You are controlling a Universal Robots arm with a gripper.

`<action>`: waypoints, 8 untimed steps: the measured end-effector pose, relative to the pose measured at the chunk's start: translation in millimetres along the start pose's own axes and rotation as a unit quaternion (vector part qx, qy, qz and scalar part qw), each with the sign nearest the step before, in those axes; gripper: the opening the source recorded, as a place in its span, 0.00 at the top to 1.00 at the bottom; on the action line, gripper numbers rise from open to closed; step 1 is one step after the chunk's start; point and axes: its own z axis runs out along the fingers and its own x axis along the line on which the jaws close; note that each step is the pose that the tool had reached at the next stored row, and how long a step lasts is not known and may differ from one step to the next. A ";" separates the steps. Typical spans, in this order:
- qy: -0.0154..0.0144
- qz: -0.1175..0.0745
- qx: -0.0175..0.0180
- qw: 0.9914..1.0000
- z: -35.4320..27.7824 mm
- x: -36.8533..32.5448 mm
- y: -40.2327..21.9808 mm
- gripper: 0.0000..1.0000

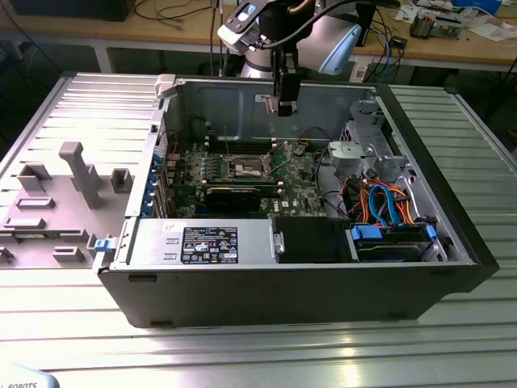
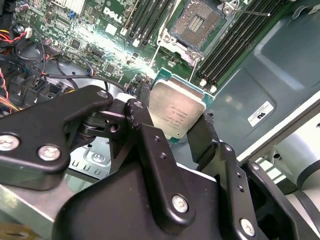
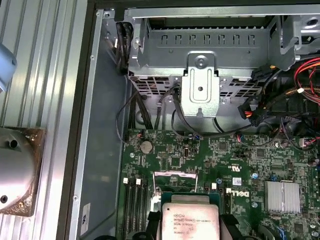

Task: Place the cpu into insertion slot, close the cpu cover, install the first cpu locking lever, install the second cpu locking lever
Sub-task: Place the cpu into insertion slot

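Here, hand (image 2: 174, 126) gripping cpu (image 2: 176, 107) — edges hidden

Silver-topped cpu (image 2: 176, 112) held tilted, aloft; insertion slot (image 2: 196, 22) lies open, empty.

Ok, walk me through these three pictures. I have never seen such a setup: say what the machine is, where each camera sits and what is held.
The machine is one robot arm ending in a gripper, a black two-fingered clamp. The exterior view comes from a camera off the arm: an open computer case lies on a ribbed metal table, and the arm reaches in from above. Both wrist views come from cameras riding on the arm, looking into the case. There the gripper is shut on the cpu, a flat silver-topped chip, held above the green circuit board. The insertion slot, a square socket, is bare, so the chip is not yet placed.
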 end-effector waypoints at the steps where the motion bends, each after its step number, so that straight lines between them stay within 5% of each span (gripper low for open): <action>1: 0.000 0.002 0.000 1.000 0.0 0.0 0.0 0.46; 8: -0.004 0.050 -0.001 0.999 0.1 0.0 0.0 0.46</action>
